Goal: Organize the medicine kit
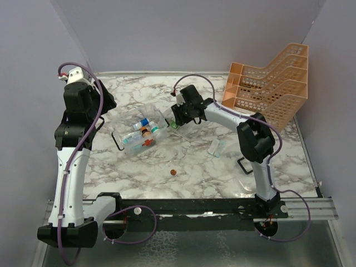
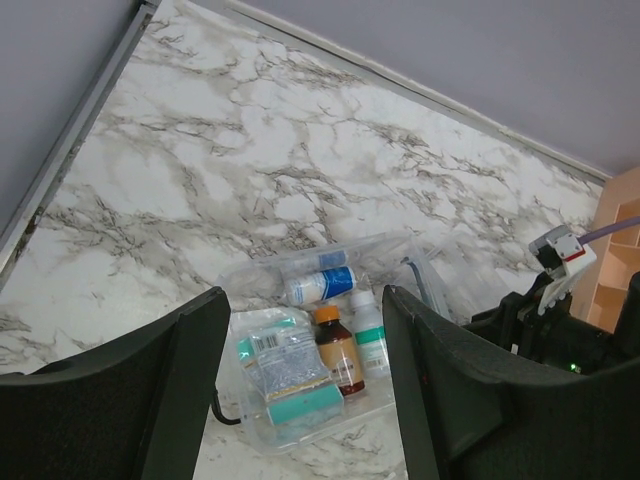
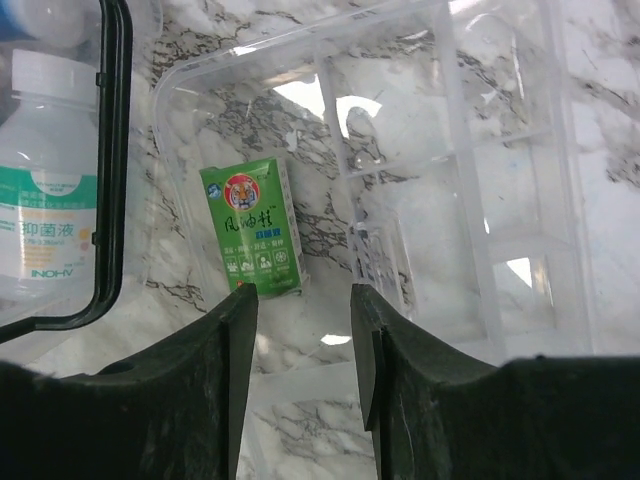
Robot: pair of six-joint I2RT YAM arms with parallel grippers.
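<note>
Right claw (image 3: 302,300) hangs released, its two matte black fingers parted with nothing between them, tips just short of a small green carton (image 3: 252,228) printed with a tiger's head. That carton lies flat in the widest compartment of a clear divided tray (image 3: 480,200) with rounded corners. Past a thin black U-shaped handle (image 3: 114,150) on the tray's left sits the medicine kit (image 1: 139,139), a transparent rectangular box on the left part of the glossy marble-patterned table (image 1: 194,167). It holds a white bottle (image 3: 45,200) with a green label, an amber bottle (image 2: 337,352) and crinkled sachets (image 2: 285,365). Left claw (image 2: 305,300) hovers above it, likewise spread and empty. An orange mesh rack (image 1: 270,83) stands at the far right.
</note>
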